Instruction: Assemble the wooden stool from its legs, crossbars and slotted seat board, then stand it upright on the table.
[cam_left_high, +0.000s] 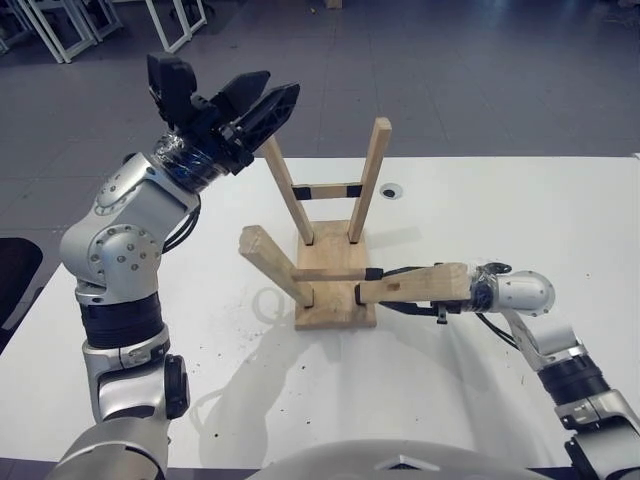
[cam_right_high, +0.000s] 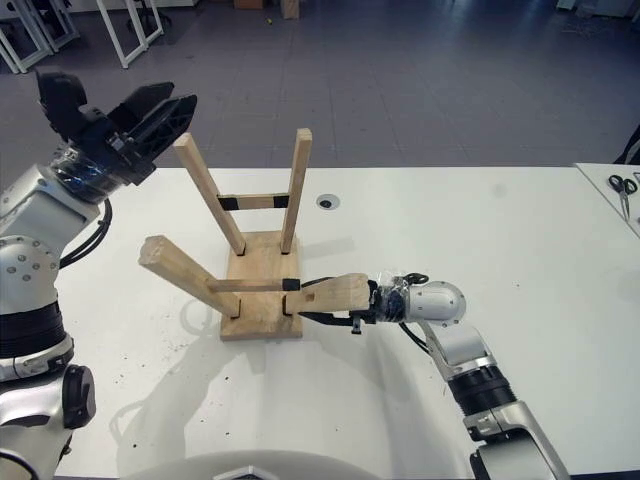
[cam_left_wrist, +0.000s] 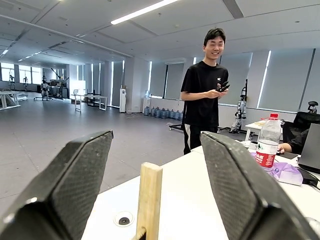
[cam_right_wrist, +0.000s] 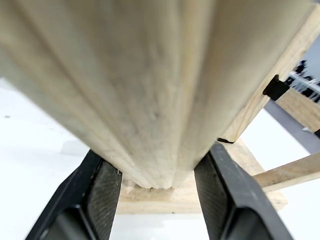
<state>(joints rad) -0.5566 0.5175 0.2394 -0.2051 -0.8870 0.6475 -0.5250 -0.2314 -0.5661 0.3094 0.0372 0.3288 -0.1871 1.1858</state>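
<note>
The stool lies upside down with its seat board (cam_left_high: 335, 255) flat on the white table. Two far legs (cam_left_high: 288, 190) (cam_left_high: 369, 178) stand up from it, joined by a crossbar (cam_left_high: 328, 191). The near left leg (cam_left_high: 272, 262) leans outward to the left, with a second crossbar (cam_left_high: 335, 273) at its base. My right gripper (cam_right_high: 355, 305) is shut on the near right leg (cam_left_high: 412, 285), which stands up leaning outward to the right, its end at the board's edge. That leg (cam_right_wrist: 150, 90) sits clamped between the fingers (cam_right_wrist: 100, 195). My left gripper (cam_left_high: 278, 95) is open, raised beside the top of the far left leg (cam_left_wrist: 150, 200).
A round cable hole (cam_left_high: 389, 190) is set in the table behind the stool. Scissors (cam_right_high: 622, 186) lie on a neighbouring table at the right. A water bottle (cam_left_wrist: 267, 142) stands farther off. Small dark specks dot the table in front of the board.
</note>
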